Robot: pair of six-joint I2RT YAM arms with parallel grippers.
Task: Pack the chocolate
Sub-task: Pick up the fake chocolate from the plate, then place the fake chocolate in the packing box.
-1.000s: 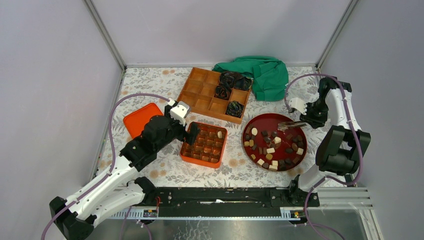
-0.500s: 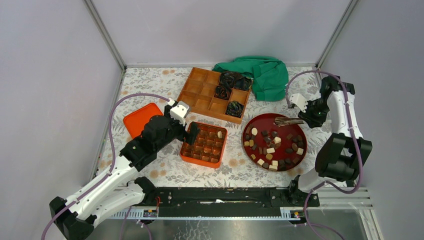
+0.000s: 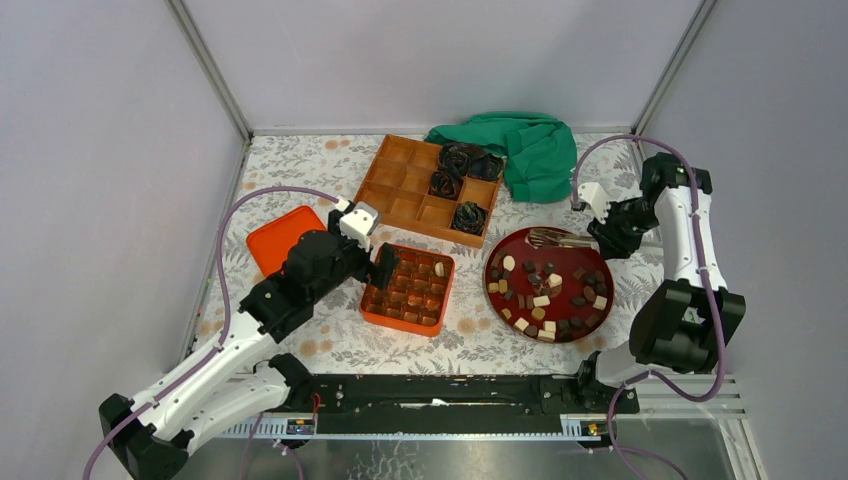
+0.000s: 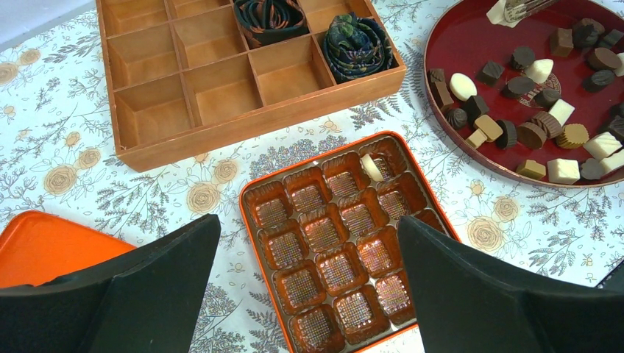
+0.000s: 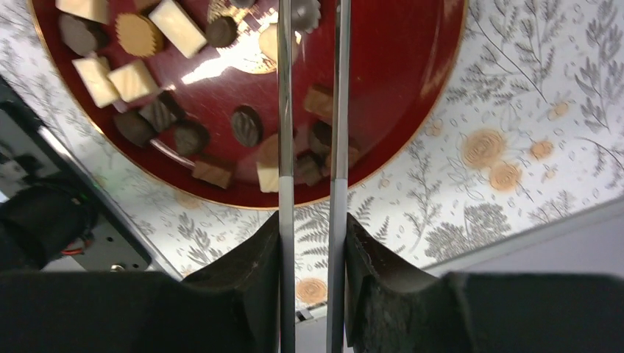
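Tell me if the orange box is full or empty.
Almost empty: one cream chocolate sits in the box; its other cells in view are bare.

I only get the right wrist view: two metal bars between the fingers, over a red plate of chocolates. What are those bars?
Observer: They are tongs, clamped in the right gripper, with the tips over the far side of the red plate.
Operator: Where is the box to fill?
Observer: An orange box sits left of the plate, with the open left gripper over its left side.
Operator: Anything in it?
Observer: One pale chocolate; the other cells in sight look empty.
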